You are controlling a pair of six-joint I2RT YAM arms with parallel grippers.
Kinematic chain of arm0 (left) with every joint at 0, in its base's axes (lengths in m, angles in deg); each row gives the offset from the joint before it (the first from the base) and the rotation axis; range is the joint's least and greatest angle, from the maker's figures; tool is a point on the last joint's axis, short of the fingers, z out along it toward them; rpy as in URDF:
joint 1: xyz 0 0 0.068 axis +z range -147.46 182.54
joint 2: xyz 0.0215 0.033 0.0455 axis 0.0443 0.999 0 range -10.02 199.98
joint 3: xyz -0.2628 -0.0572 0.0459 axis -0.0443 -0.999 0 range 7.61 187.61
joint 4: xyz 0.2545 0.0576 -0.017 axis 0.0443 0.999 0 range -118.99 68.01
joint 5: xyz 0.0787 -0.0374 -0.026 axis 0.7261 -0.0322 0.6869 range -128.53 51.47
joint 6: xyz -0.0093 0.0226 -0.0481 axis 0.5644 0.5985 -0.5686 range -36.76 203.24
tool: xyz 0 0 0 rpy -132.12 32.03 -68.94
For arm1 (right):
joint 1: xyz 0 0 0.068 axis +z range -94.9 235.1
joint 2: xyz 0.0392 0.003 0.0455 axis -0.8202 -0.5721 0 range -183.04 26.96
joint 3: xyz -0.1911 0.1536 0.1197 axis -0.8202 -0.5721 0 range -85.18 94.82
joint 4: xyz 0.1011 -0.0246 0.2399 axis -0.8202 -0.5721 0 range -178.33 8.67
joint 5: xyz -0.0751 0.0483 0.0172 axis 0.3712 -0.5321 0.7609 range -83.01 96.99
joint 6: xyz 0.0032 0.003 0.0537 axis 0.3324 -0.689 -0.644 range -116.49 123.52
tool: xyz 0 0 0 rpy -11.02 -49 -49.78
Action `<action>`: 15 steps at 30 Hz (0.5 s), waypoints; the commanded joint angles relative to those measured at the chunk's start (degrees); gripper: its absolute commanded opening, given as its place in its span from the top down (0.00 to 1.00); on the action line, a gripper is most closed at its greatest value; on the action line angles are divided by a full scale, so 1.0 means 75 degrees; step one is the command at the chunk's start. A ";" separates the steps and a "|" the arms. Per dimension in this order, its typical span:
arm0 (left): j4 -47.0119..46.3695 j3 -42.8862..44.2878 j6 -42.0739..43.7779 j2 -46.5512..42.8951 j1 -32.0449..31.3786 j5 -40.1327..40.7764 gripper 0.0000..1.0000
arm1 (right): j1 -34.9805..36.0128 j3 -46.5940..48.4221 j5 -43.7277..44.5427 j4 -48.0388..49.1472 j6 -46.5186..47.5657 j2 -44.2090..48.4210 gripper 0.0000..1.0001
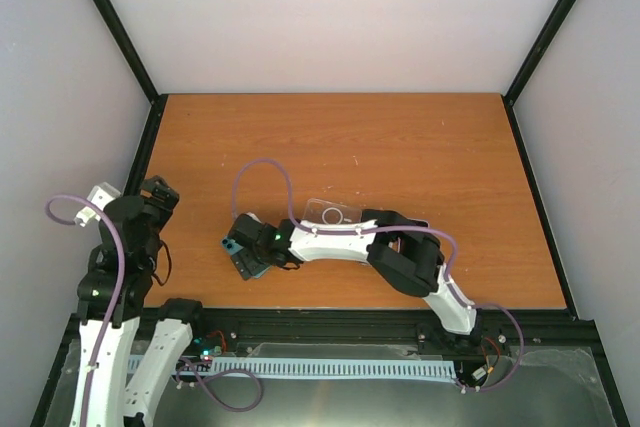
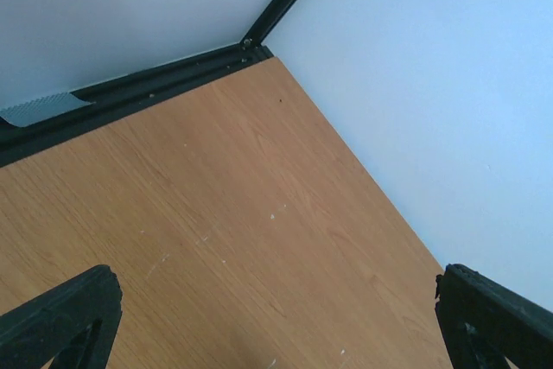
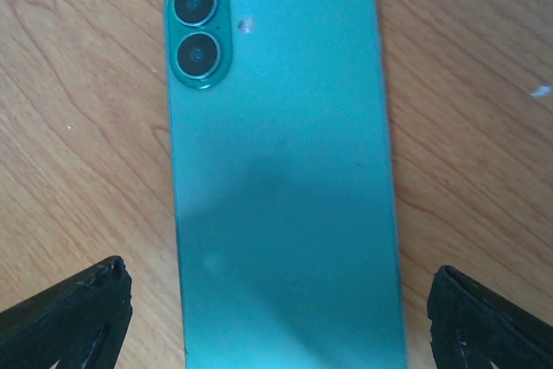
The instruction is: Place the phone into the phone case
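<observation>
A teal phone [image 3: 281, 179] lies back up on the wooden table, its two camera lenses at the far left corner. In the top view only its left end [image 1: 232, 250] and a bit of its near right end show from under my right gripper [image 1: 250, 252]. My right gripper [image 3: 276, 321] is open, one finger on each side of the phone's near end, apart from it. A clear phone case [image 1: 330, 213] lies flat just behind the right arm's forearm. My left gripper [image 1: 158, 194] is open and empty at the table's left edge, far from both; the left wrist view [image 2: 276, 326] shows only bare wood between its fingers.
The table [image 1: 400, 147] is walled by white panels with black corner posts [image 1: 115, 22]. The right arm stretches across the table's front middle with a purple cable [image 1: 262, 169] looping above it. The table's far left corner [image 2: 249, 42] shows in the left wrist view.
</observation>
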 commanded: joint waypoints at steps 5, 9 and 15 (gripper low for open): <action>0.0197 0.0396 0.0218 -0.0283 -0.0028 0.0564 0.01 | 0.0208 0.1089 0.0638 -0.0649 0.0573 -0.0896 0.09; 0.0198 0.0324 0.0217 -0.0434 -0.0029 0.0566 0.01 | 0.0203 0.1438 0.0846 -0.0811 0.0739 -0.1279 0.10; 0.0216 0.0153 0.0102 -0.0505 -0.0030 0.0402 0.00 | 0.0200 0.1662 0.0989 -0.0973 0.0879 -0.1602 0.12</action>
